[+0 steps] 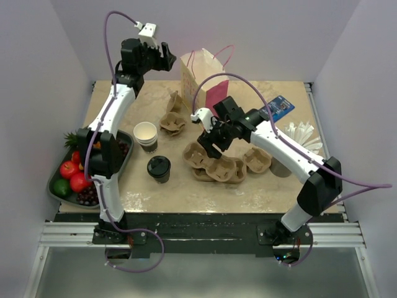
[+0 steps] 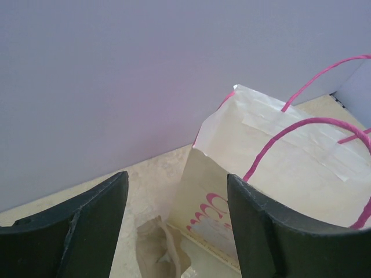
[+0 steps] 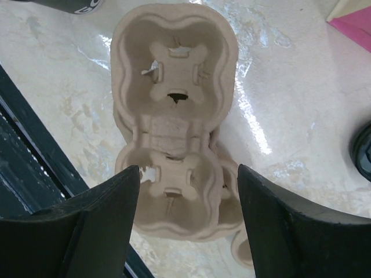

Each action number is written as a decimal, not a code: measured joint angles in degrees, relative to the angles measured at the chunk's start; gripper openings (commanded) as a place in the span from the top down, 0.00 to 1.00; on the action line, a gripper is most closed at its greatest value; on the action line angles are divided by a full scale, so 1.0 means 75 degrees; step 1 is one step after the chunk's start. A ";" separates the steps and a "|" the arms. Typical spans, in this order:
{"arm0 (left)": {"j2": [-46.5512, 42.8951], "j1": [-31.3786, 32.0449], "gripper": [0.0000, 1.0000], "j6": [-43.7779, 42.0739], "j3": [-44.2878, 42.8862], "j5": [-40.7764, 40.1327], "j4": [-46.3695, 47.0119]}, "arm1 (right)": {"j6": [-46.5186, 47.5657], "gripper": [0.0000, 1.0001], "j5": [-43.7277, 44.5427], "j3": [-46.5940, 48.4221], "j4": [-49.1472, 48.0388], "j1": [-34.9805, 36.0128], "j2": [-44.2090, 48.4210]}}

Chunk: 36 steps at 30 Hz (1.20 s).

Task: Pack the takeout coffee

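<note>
Upright coffee at 8 o'clock of the nearer right fingers, wide over a carrier; left fingers wide.

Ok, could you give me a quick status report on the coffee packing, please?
Left claw open, empty, facing the paper bag. Right claw open over a cup carrier. Takeout coffee upright, lidded, untouched. Stacked cups close beside it.
</note>
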<state>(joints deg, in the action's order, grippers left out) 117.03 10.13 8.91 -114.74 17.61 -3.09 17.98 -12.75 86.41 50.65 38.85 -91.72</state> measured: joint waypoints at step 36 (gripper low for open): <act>-0.1239 -0.0149 0.25 0.0175 0.1367 0.0198 0.0166 | -0.0425 0.42 0.0976 0.0023 -0.0204 0.0941 -0.1504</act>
<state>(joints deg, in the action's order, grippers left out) 107.74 9.02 10.22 -104.49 19.09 -1.85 14.79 -5.43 86.59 49.12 45.91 -103.00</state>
